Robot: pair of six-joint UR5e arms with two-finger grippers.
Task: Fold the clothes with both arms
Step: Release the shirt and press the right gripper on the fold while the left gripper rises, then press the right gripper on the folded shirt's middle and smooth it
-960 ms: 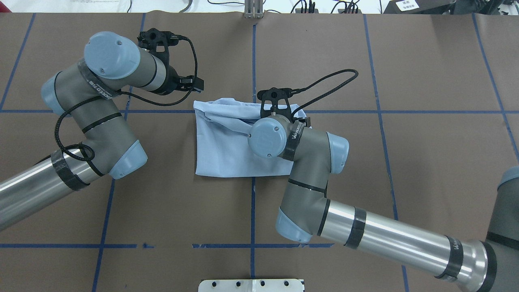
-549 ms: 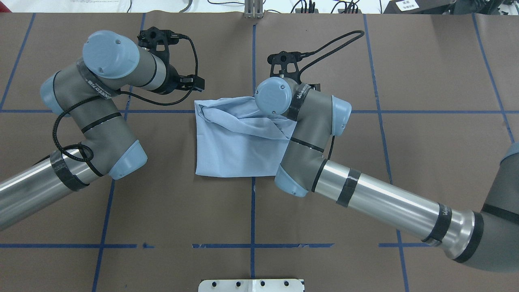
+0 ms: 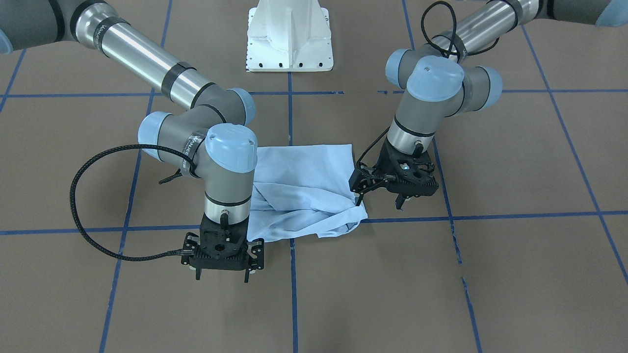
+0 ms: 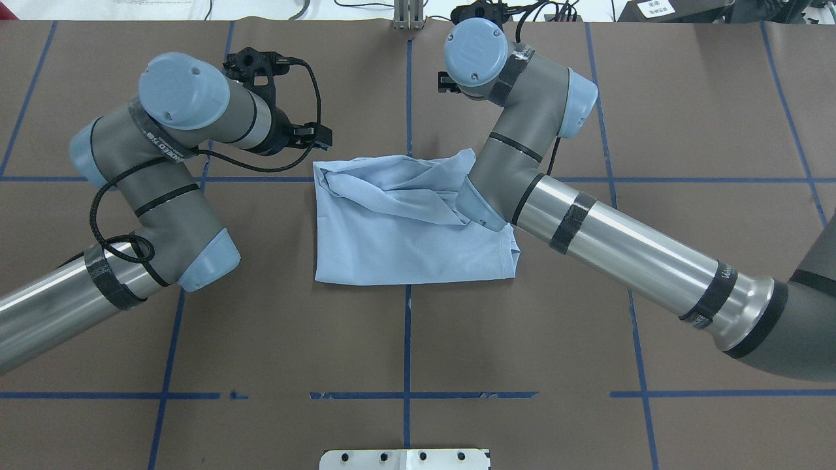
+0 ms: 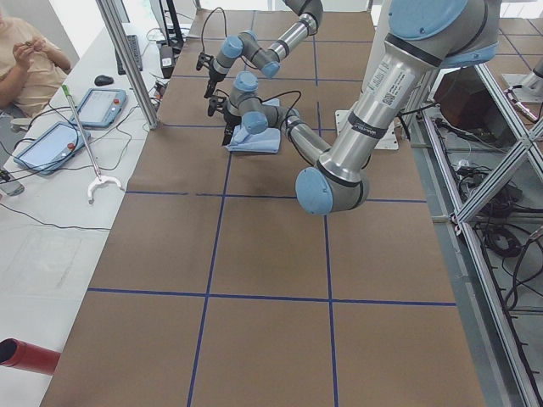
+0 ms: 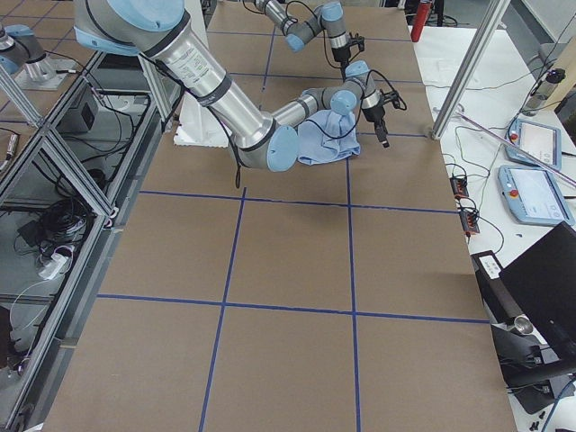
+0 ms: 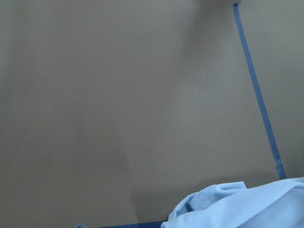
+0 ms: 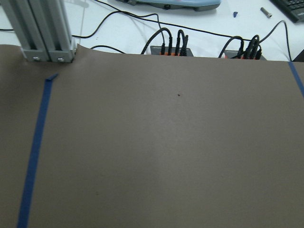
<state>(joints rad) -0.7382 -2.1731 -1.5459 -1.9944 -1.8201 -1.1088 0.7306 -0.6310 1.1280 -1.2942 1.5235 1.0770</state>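
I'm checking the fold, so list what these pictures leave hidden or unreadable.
- T-shirt: print and collar show in no view.
- Overhead: right arm covers the T-shirt's right side.
- Overhead: right gripper is mostly hidden under its own wrist, near the top edge.
- Wrist views: no fingers in frame.
- Side views: left gripper and right gripper are too small to read.

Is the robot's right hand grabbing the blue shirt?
No, the right gripper hangs open over the bare table, beyond the T-shirt's edge, with no cloth between its fingers.
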